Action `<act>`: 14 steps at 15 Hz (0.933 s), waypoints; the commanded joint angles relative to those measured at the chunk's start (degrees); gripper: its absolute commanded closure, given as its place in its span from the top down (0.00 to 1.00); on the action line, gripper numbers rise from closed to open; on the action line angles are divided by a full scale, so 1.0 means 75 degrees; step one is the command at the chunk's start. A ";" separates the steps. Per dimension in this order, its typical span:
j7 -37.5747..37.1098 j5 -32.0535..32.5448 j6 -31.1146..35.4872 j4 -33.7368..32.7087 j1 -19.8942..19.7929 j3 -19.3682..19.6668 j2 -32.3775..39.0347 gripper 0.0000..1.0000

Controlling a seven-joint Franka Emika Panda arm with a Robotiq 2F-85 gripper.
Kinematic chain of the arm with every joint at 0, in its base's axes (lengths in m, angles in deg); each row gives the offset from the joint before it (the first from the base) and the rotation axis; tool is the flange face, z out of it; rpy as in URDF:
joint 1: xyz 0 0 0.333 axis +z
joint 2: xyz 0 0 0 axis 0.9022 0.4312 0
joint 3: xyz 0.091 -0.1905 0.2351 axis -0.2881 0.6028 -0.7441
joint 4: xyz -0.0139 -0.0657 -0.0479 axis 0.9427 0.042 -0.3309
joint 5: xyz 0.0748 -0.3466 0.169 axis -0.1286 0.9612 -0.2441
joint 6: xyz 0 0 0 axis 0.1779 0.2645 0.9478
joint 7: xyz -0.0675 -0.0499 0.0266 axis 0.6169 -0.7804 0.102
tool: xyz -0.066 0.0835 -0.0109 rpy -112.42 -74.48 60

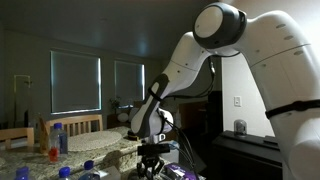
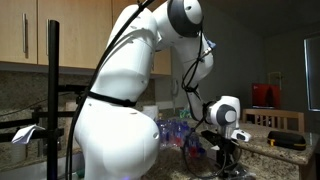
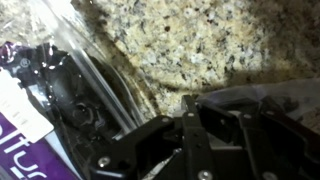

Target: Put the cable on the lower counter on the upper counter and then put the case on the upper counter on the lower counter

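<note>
Well, the gripper (image 3: 188, 125) sits low over what I take for the lower counter (image 3: 200, 40), jaws shut tight, with a clear plastic packet (image 3: 70, 90) just to its left. The cable I cannot make out; if caught, it is hidden between the fingertips. Best to lift slowly and straight, watch for a limp cord trailing, and keep clear of the packet.

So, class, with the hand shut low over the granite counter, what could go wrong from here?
The hand is shut, yet no cable shows in its grip in the wrist view: it may lift away with nothing. Clear plastic packaging lies right beside it and could snag. Blue-capped bottles stand nearby; a wide swing might topple them.
</note>
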State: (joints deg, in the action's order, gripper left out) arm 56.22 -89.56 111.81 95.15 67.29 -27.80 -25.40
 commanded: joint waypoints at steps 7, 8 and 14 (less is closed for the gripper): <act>0.1469 0.0112 -0.0745 -0.0100 -0.0101 -0.0052 -0.0977 0.07; 0.1734 0.0105 -0.0958 -0.0204 -0.0105 -0.0096 -0.1141 0.08; 0.2334 0.0190 -0.1726 -0.0535 -0.0102 -0.0200 -0.1674 0.06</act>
State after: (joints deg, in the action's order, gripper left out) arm 71.41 -88.73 101.90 91.08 67.24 -28.86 -36.34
